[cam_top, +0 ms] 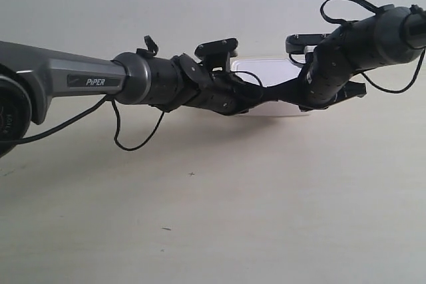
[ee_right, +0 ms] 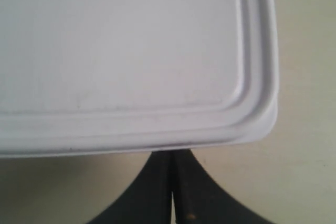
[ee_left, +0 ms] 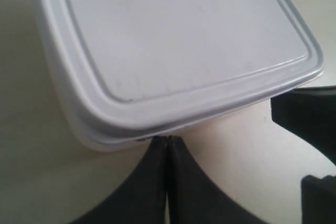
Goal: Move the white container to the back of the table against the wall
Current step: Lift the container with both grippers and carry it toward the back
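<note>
The white container (cam_top: 269,71) lies on the table (cam_top: 213,217) far back, close to the wall (cam_top: 133,4), mostly hidden behind both arms. Its rimmed lid fills the left wrist view (ee_left: 178,40) and the right wrist view (ee_right: 126,51). My left gripper (ee_left: 167,139) is shut, holding nothing, its tips touching the container's side just under the lid rim near a rounded corner. My right gripper (ee_right: 173,153) is also shut and empty, its tips tucked under the lid's edge near another corner.
The arm at the exterior view's left (cam_top: 153,81) and the arm at the exterior view's right (cam_top: 359,44) both reach to the container, with loose cables hanging. A dark part of the other gripper (ee_left: 310,114) shows in the left wrist view.
</note>
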Robot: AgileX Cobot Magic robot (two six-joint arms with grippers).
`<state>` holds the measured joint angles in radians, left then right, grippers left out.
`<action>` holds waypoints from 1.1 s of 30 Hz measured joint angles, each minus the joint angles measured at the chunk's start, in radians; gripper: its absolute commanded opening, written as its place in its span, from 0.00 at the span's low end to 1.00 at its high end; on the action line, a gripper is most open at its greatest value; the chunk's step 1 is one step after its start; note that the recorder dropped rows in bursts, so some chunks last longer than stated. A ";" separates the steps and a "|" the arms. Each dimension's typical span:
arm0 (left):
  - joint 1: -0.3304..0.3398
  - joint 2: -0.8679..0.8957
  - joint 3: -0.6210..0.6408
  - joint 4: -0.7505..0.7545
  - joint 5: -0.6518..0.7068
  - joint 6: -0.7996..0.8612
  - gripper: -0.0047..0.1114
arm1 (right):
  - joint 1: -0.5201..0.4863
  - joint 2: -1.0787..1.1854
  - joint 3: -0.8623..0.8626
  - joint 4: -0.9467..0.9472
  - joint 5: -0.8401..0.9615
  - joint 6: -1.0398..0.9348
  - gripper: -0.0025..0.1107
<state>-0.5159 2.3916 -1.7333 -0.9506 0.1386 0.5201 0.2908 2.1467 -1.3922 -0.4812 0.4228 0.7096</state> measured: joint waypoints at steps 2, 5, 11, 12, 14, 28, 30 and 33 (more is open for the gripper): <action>0.006 0.010 -0.015 0.004 -0.002 0.000 0.04 | 0.000 0.016 -0.009 0.000 0.001 -0.002 0.02; 0.015 0.024 -0.032 0.004 -0.005 0.000 0.04 | 0.000 0.036 -0.019 0.000 0.001 -0.004 0.02; 0.025 0.032 -0.045 0.008 -0.013 0.000 0.04 | 0.000 0.069 -0.063 0.000 0.001 -0.004 0.02; 0.027 0.032 -0.047 0.011 -0.013 0.000 0.04 | 0.000 0.073 -0.072 0.000 0.001 -0.004 0.02; 0.027 0.032 -0.048 0.013 -0.014 0.000 0.04 | 0.000 0.085 -0.093 0.000 0.001 -0.004 0.02; 0.028 -0.020 -0.048 0.073 0.095 0.000 0.04 | -0.001 0.133 -0.215 0.022 0.005 -0.008 0.02; 0.029 -0.053 -0.035 0.087 0.111 0.000 0.04 | -0.004 0.133 -0.222 0.041 -0.005 -0.015 0.02; 0.029 -0.115 0.024 0.093 0.111 -0.002 0.04 | -0.005 0.133 -0.225 0.068 -0.017 -0.038 0.02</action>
<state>-0.4867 2.2764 -1.7096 -0.8575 0.2493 0.5179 0.2858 2.2793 -1.6170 -0.4133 0.4060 0.6721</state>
